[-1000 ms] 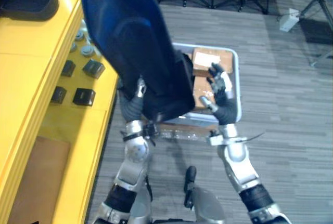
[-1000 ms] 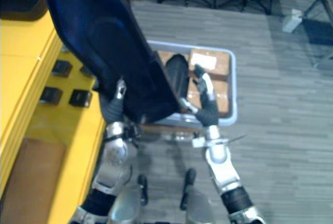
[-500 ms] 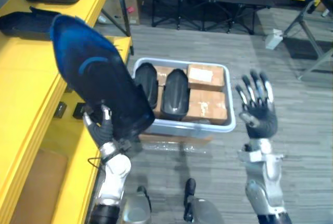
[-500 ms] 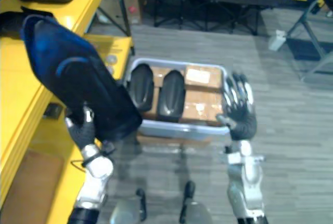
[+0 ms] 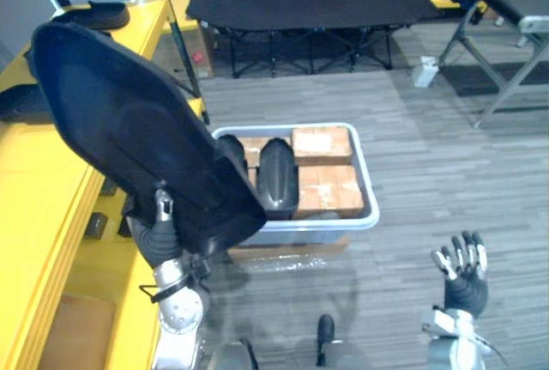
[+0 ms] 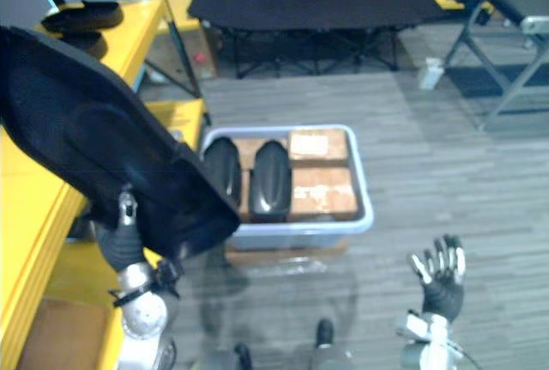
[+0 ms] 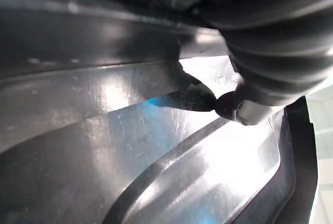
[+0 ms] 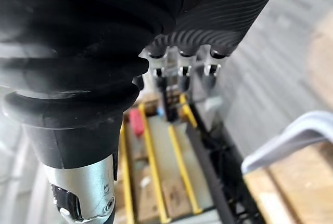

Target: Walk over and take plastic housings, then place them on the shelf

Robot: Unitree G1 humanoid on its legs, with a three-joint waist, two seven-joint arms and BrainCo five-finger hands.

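The right hand [image 5: 463,280] has dropped low, well clear of the grey bin [image 5: 366,198], fingers spread and empty. The left hand [image 5: 159,234] grips the lower end of a large black plastic housing [image 5: 129,130], tilted above the yellow shelf [image 5: 43,190] front edge; two smaller housings [image 5: 276,177] lie in the bin

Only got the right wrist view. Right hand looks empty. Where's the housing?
Observer: The left hand grips the large black plastic housing near its lower end, raised beside the yellow shelf.
Operator: Right hand anywhere near it?
Observer: No. The right hand is open, low on the robot's right, well apart from it.
Operator: More in the bin?
Observer: Two black housings stand in the grey plastic bin beside brown cardboard boxes.
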